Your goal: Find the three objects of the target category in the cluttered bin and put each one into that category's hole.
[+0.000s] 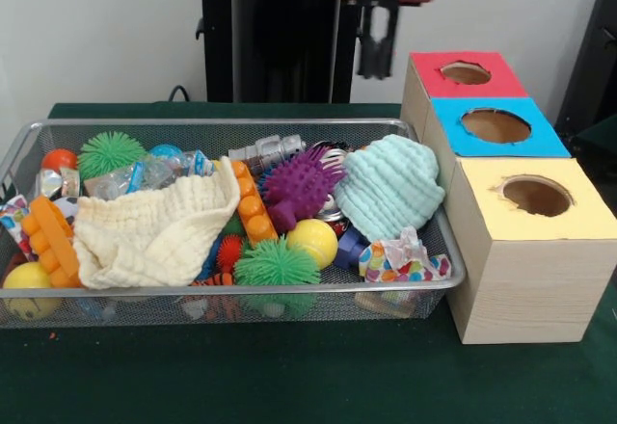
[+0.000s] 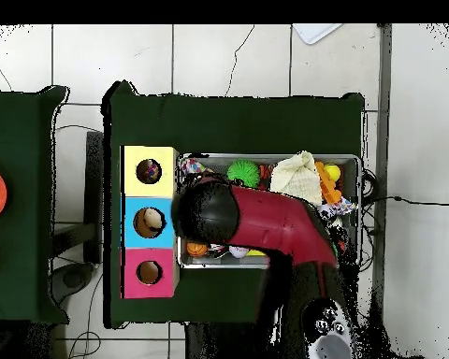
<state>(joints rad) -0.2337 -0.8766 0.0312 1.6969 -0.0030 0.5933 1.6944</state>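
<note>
The bin (image 1: 231,292) is a silver wire-mesh basket full of toys; it also shows in the overhead view (image 2: 352,160). One dotted white cloth piece (image 1: 405,260) lies in the bin's front right corner, next to the yellow-topped box, and shows in the overhead view (image 2: 193,168). A second dotted piece (image 1: 12,214) lies at the bin's far left end (image 2: 336,208). In the overhead view something dotted shows inside the yellow top's hole (image 2: 149,171); in the front view the hole (image 1: 536,196) shows only the brown inner wall. My gripper (image 1: 378,58) hangs high over the bin's right end, left of the red-topped box, with nothing in it.
A cream knit cloth (image 1: 154,231) and a mint knit cloth (image 1: 390,188) lie over the toys. A purple spiky ball (image 1: 294,185), green spiky balls (image 1: 275,262) and orange bricks (image 1: 53,241) lie among them. The blue-topped (image 1: 496,125) and red-topped (image 1: 466,74) boxes stand behind the yellow one.
</note>
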